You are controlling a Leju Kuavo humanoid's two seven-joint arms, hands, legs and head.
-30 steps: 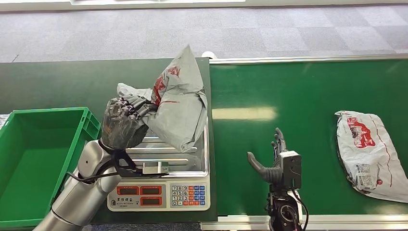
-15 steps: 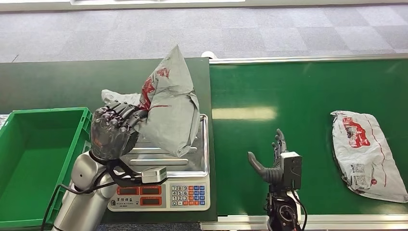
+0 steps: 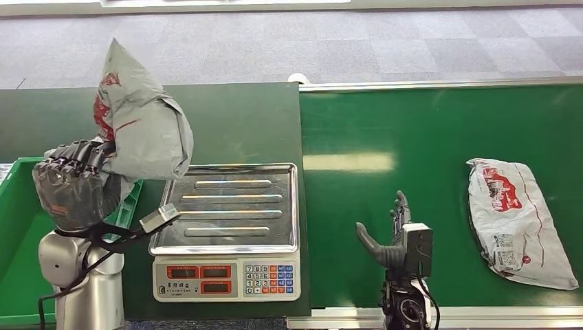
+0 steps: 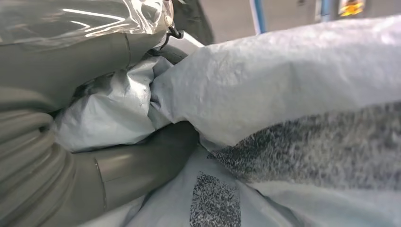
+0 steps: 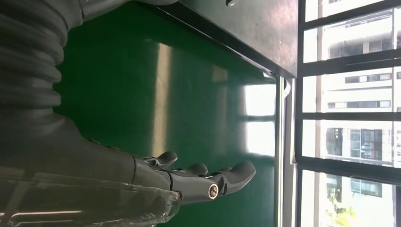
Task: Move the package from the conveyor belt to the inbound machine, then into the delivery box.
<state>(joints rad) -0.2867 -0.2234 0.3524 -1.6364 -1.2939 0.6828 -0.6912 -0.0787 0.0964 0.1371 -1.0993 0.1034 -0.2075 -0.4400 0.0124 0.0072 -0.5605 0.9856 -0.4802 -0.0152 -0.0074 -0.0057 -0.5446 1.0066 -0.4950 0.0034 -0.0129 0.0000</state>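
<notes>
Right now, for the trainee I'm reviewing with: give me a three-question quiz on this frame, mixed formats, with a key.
1. True or false: the left hand holds a grey package lifted above the edge of the green box.
2. What lies on the scale's tray? A) a package B) nothing C) a hand
3. Fill in: the second package lies on the green ____, off to the side of the open right hand.

Key: 1 true; 2 B; 3 conveyor belt.
</notes>
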